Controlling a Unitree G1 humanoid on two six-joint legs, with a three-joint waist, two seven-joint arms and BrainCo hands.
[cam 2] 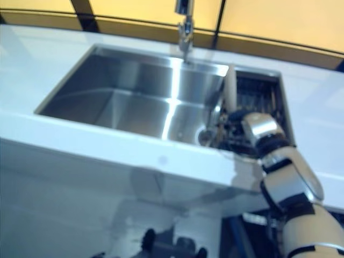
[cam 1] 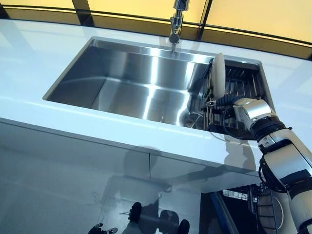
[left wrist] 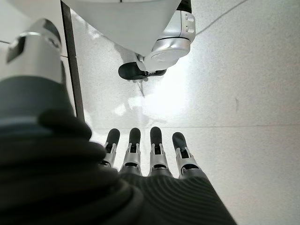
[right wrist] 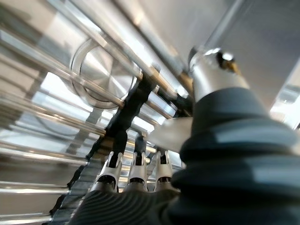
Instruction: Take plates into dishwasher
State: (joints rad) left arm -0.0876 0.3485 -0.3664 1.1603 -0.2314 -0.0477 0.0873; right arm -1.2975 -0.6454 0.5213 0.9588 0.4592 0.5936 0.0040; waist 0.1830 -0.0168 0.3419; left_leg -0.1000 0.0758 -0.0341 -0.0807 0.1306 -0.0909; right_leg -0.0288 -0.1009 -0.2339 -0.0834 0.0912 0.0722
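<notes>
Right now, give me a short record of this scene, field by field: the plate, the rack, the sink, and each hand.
plate: white plate standing on edge in the rack
rack: wire dish rack at the sink's right end
sink: steel sink, basin bare, faucet above
right hand: right hand reached into the rack at the plate's base; grip hidden
left hand: left hand hanging low over the floor, fingers straight, holding nothing

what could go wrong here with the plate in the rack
The white plate stands on edge in the wire rack at the sink end. The right hand is down among the wires below it: a bump might tip the plate into the basin, or fingers could snag on the rack. The left hand hangs idle.
</notes>
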